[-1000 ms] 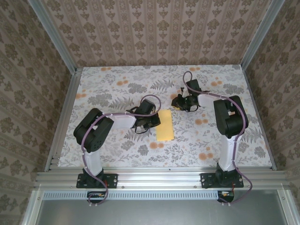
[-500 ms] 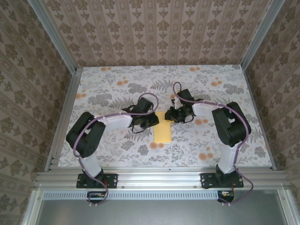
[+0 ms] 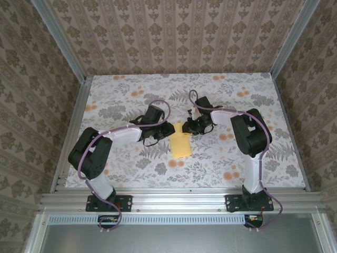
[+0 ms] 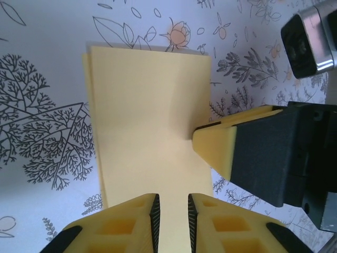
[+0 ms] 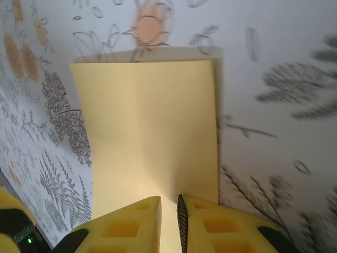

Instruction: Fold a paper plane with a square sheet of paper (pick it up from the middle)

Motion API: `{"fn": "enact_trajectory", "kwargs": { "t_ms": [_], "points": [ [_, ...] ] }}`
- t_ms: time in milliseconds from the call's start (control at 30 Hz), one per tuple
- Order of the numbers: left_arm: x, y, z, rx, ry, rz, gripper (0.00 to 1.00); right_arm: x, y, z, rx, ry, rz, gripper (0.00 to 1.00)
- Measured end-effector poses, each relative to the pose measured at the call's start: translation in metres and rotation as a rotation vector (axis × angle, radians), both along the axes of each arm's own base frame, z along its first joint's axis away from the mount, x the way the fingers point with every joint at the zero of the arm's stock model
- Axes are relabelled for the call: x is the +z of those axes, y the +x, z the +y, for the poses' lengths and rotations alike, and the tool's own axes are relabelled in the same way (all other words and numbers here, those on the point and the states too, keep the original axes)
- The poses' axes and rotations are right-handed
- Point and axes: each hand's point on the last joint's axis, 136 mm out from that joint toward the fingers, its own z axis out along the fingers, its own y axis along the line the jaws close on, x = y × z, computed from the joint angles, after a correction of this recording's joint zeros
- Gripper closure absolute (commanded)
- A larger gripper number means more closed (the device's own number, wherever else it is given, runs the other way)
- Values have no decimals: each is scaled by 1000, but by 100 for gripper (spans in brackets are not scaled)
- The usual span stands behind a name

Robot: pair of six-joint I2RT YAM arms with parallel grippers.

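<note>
The table (image 3: 226, 95) carried a grey leaf pattern with small orange flower prints (image 4: 179, 32), one of them just past the paper's far edge in both wrist views (image 5: 150, 21). Patterned wallpaper (image 3: 174, 37) closed in three sides, and an aluminium frame (image 3: 174, 199) ran along the near edge where the arm bases were bolted. Nothing lay between the arms and the paper.

The yellow sheet of paper (image 3: 181, 145) lay at the middle of the table, folded into a narrow rectangle, long side running near to far. The left wrist view showed its layers (image 4: 147, 121) slightly offset along one long edge. The right wrist view showed a faint crease down its length (image 5: 147, 121).

The left arm rose from its base to a bent elbow at the near left, and its forearm stretched right and far. The left gripper (image 3: 168, 129) was at the paper's far left corner. Its jaws (image 4: 172, 211) stood a narrow slit apart, with paper showing through the gap.

The right arm stood upright from its base, and its forearm reached left. The right gripper (image 3: 190, 126) met the paper's far right edge. Its jaws (image 5: 169, 211) were also a thin slit apart over the paper. In the left wrist view its tip (image 4: 202, 138) touched the paper's edge, with the right wrist camera (image 4: 310, 39) just beyond.
</note>
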Motion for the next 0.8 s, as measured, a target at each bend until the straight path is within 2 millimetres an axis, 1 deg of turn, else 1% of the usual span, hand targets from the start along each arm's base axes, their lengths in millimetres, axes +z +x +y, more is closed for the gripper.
{"fn": "enact_trajectory", "kwargs": {
  "t_ms": [133,233,300,367,500,567,600,667,800],
  "points": [
    [1,4,3,7,-11,2,74,2,2,13,101,36,-25,80],
    [-1,9,4,15,-11,7,76,5,-2,17,140,54,-30,78],
    [-2,12,1,13,-13,9,77,9,-4,18,146,62,-32,78],
    [-2,18,-4,10,-18,8,79,22,-5,18,146,75,-52,78],
    [-1,32,-17,-4,-32,-1,82,60,-9,17,131,104,-121,79],
    [-1,38,-22,-10,-35,-6,83,70,-12,15,117,112,-140,80],
    [-2,41,-24,-14,-36,-7,83,72,-14,13,106,109,-141,80],
    [-5,45,-29,-21,-40,-3,84,66,-18,9,86,98,-128,80],
    [-15,53,-38,-36,-42,14,85,44,-30,2,47,69,-56,81]
  ]
}}
